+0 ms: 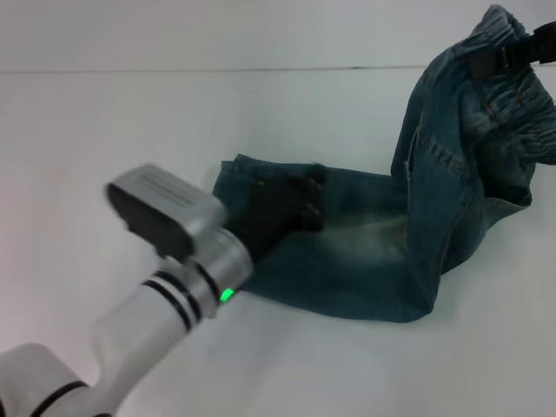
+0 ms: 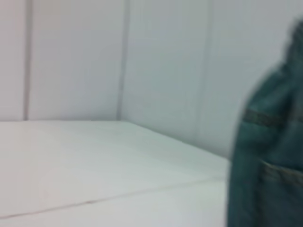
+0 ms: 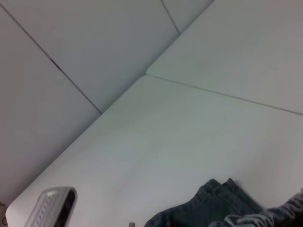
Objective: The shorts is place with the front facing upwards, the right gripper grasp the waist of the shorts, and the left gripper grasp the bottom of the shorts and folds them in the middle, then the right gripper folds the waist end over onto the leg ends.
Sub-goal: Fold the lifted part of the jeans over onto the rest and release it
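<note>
Left arm, silver-white with black bands and a green light, comes in from the near left of the head view. Left gripper (image 1: 300,204), black, is moving above the blue denim shorts (image 1: 373,252). Fingers shut; cannot tell whether cloth is pinched between them.

Leg part of the shorts lies flat on the white table (image 1: 104,130), mid-table, hem toward the left. Farther right the denim rises off the surface: waist end lifted and hanging in a bunched, twisted column, elastic waistband at the top.

Right gripper (image 1: 521,52), black, at the far upper right edge of the head view, is clamped on the waistband and holds it up in the air. Arm behind it mostly out of view.

Left wrist view: blurred denim with seam lines at one side, table top and pale wall panels (image 2: 94,56) behind. Right wrist view: table top with a seam line, folded denim and gathered waistband at the edge, grey casing of the left arm at a corner.
</note>
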### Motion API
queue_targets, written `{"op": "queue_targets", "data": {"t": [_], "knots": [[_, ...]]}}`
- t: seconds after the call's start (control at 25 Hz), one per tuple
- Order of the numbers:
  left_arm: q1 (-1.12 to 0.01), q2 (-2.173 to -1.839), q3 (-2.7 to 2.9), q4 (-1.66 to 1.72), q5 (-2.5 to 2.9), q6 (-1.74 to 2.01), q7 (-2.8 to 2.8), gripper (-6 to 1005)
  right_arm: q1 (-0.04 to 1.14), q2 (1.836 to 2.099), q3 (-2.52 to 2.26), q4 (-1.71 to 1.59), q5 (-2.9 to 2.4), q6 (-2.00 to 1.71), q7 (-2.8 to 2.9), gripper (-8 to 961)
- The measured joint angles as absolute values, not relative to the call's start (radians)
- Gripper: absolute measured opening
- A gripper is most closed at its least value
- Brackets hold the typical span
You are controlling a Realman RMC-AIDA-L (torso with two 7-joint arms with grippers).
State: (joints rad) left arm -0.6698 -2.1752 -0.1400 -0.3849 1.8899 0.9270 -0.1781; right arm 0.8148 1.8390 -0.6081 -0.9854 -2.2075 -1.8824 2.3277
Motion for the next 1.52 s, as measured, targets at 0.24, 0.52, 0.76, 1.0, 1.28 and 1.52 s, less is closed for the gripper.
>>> {"op": "queue_targets", "data": {"t": [0.24, 0.52, 0.76, 1.0, 1.28, 1.52], "knots": [[-0.614, -2.172, -0.229, -0.272, 1.888, 1.058, -0.374, -1, 0.825, 1.837, -0.641, -0.936, -2.207, -1.849, 2.309, 192], [-0.548, -2.167, -0.345, -0.152, 1.887, 1.189, -0.563, -1, 0.872, 1.854, -0.685, -0.872, -2.203, -1.792, 2.278, 204], [-0.519, -2.166, -0.351, -0.109, 1.883, 1.204, -0.628, 0, 0.957, 1.885, -0.784, -0.795, -2.206, -1.73, 2.24, 213], [-0.501, -2.169, -0.358, -0.111, 1.883, 1.205, -0.628, 0, 1.028, 1.924, -0.977, -0.736, -2.207, -1.647, 2.228, 223], [-0.493, -2.168, -0.372, -0.11, 1.881, 1.207, -0.629, 0, 1.107, 1.985, -1.06, -0.675, -2.252, -1.583, 2.197, 235], [-0.489, -2.167, -0.377, -0.11, 1.881, 1.207, -0.629, 0, 1.142, 2.045, -1.072, -0.662, -2.343, -1.532, 2.185, 244]]}}
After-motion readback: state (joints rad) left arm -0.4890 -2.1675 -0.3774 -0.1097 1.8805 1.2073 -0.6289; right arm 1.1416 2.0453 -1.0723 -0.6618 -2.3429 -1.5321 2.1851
